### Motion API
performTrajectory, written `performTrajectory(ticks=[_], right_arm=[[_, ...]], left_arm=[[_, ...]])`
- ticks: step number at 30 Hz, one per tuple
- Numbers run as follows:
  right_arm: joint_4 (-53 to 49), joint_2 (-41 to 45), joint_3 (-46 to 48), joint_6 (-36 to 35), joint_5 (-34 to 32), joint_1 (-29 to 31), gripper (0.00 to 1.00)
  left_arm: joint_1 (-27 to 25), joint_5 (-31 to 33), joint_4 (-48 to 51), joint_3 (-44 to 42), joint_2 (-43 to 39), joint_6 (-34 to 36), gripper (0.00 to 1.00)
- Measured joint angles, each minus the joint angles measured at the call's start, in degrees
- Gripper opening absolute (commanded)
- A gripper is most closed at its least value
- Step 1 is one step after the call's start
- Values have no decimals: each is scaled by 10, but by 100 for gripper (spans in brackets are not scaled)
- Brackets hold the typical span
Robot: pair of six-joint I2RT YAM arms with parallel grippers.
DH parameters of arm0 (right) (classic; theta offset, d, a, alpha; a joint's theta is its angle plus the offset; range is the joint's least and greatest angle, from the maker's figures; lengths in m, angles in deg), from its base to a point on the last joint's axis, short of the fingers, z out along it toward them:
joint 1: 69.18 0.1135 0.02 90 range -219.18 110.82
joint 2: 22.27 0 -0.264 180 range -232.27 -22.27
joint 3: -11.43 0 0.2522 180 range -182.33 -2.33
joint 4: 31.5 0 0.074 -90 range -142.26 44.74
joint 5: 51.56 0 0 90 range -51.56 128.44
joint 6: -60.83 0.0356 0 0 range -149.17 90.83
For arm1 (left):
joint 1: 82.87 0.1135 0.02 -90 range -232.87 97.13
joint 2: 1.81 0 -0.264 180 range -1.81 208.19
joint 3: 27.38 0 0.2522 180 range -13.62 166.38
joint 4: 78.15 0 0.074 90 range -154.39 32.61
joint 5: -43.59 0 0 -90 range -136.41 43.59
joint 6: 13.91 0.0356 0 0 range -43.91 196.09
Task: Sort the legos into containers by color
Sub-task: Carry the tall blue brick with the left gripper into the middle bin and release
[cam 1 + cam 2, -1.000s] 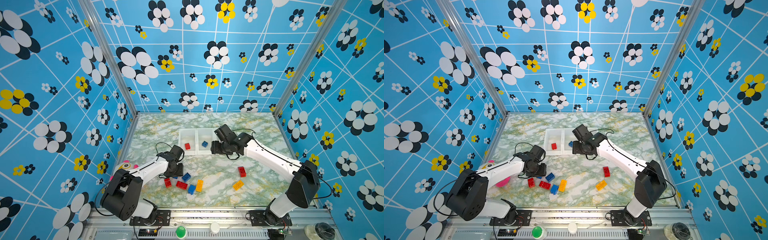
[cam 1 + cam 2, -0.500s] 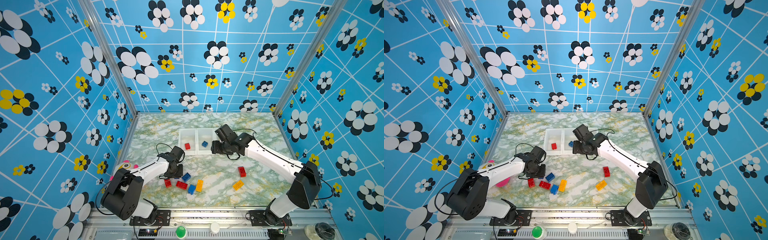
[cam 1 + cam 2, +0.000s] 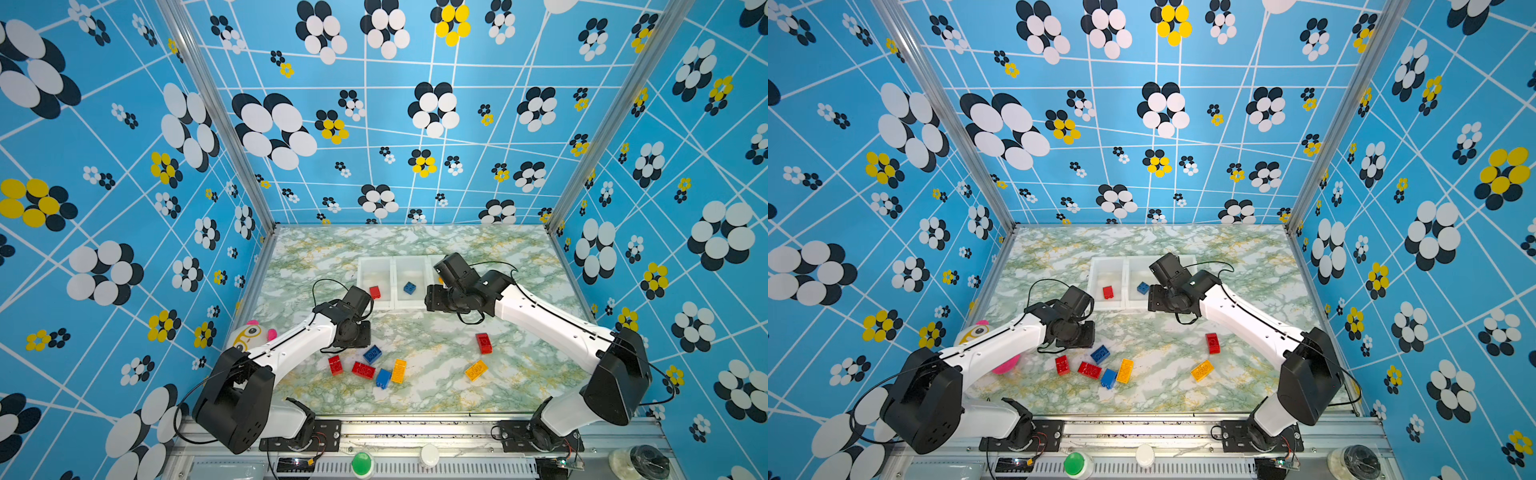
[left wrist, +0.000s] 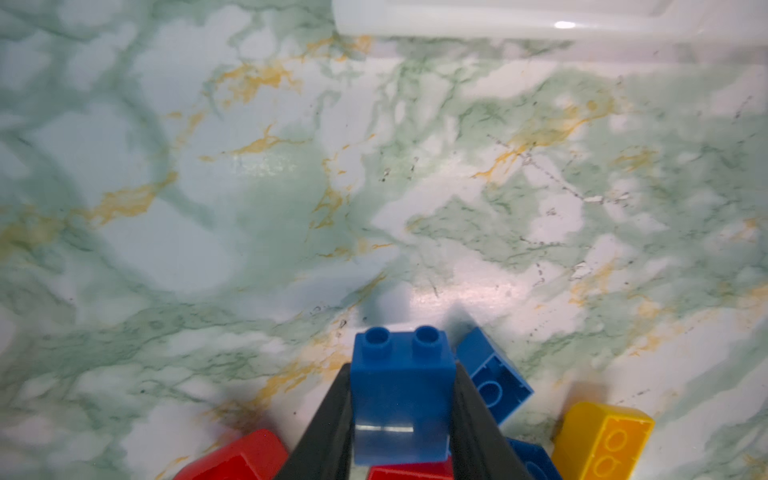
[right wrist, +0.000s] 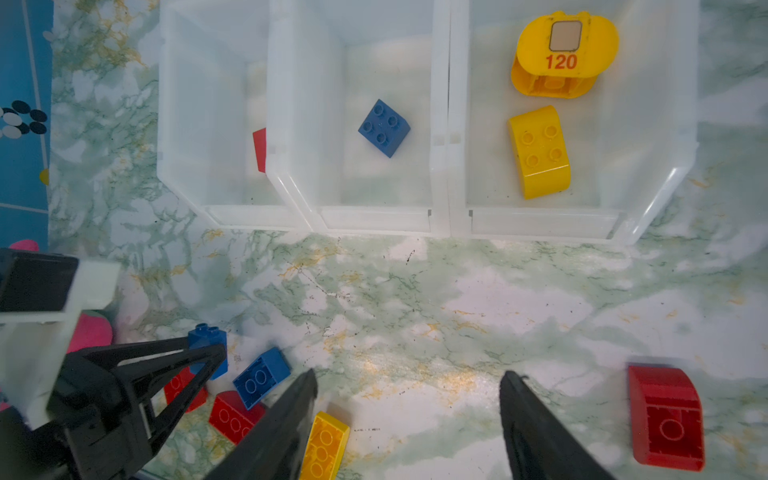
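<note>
The middle container (image 5: 305, 104) half hides a red lego (image 5: 259, 149).

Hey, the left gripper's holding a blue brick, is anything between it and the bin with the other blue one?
Nothing lies on the table between the held blue brick and the middle bin; only that bin's near wall needs clearing. The right gripper hangs open near the bin's front and may crowd the approach.

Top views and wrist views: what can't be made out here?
Right-end container: mostly covered by the right arm in both top views; its contents show fully only in the right wrist view.
Blue brick in the left gripper's fingers: hidden under the left arm in both top views.
Red brick: right wrist view, mostly behind the middle container's wall.
</note>
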Motion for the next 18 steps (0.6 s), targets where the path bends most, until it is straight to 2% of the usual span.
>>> performTrajectory(ticks=[9, 18], right_arm=[[2, 40, 48, 11, -9, 0, 81], [12, 76, 91, 24, -17, -5, 82]], left_arm=[[-52, 13, 11, 138, 13, 0, 22], [-70, 15, 9, 282, 126, 18, 22]])
